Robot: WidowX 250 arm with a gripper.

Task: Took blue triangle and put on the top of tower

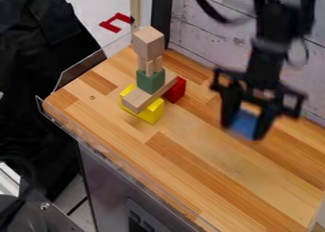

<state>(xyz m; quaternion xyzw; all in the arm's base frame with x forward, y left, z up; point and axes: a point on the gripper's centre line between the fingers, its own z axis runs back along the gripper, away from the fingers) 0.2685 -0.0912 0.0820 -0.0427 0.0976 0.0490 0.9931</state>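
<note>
Camera view: claw (243, 130) clamped around blue triangle (243, 122), its direction and long axis blurred.

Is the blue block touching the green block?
Apart: the camera view shows the blue block in the hand, with wooden tabletop between it and the green block.

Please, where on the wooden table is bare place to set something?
The wooden table is bare from the yellow block to the near right. A smaller free patch lies left of the tower. Crowded: around the tower and red block, and where the claw holds the blue block.
</note>
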